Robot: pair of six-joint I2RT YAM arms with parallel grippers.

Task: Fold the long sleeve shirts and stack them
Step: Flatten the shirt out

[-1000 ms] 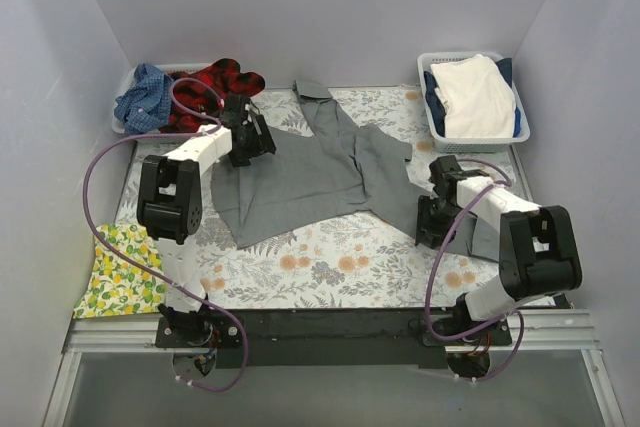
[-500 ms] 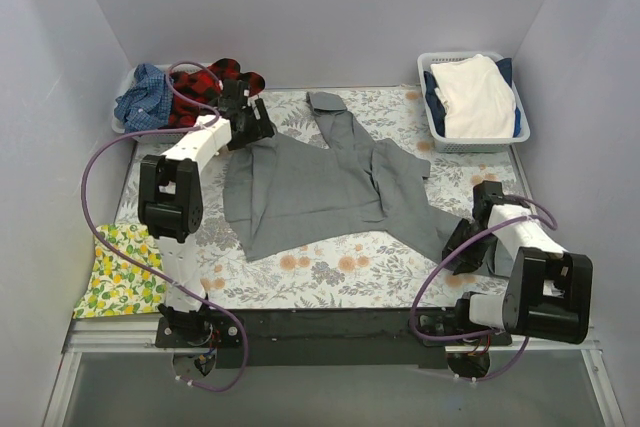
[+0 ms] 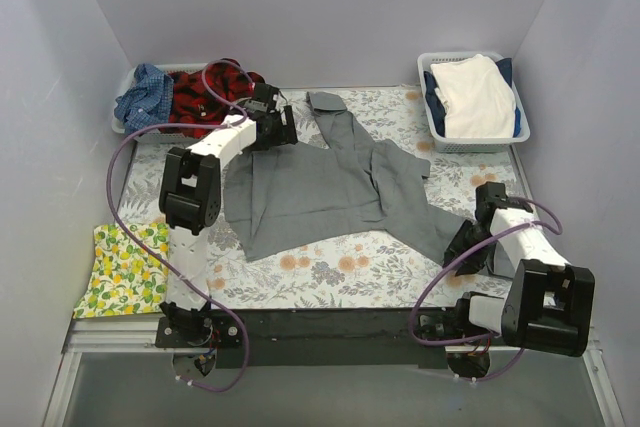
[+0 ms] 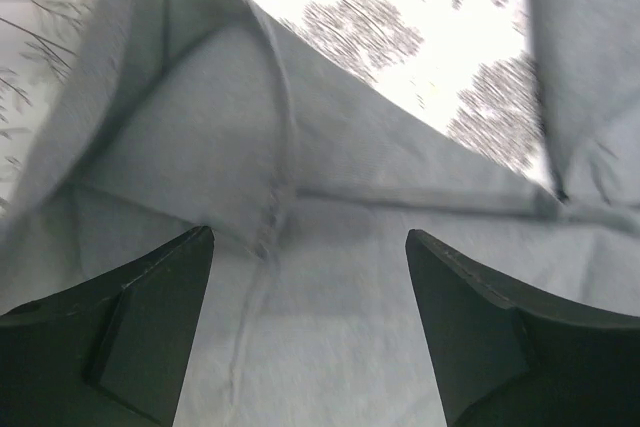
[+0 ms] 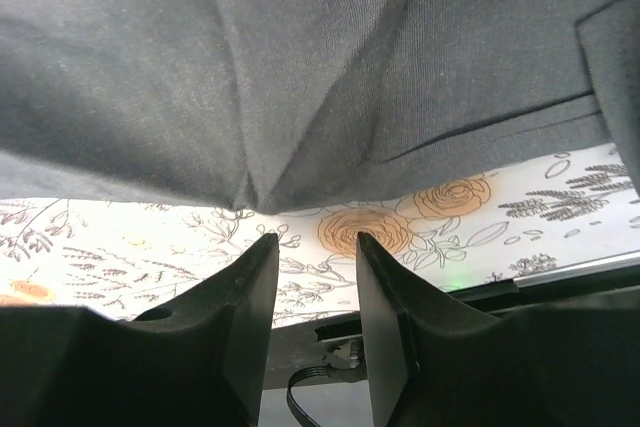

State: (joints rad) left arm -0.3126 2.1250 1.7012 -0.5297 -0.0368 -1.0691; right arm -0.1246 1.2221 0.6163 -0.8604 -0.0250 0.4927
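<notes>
A large mid-grey long sleeve shirt lies spread on the table, one sleeve stretched toward the front right. My left gripper hovers over the shirt's far left edge, jaws open wide; in the left wrist view grey cloth with a seam fills the space below the left gripper. My right gripper sits at the sleeve's end. In the right wrist view the right gripper is open and empty, the grey cloth just beyond its tips. A red-black plaid shirt and a blue checked one are heaped at the back left.
The fern-print table cover lies under everything. A white basket with white and navy cloth stands at the back right. A yellow lemon-print cloth hangs over the front left edge. The table's dark front rail shows close beneath the right gripper.
The left gripper has moved right along the shirt's far edge. The right gripper swung to the front right with the sleeve shifted only a little the same way, and its jaws have narrowed. The shirt lies flatter.
</notes>
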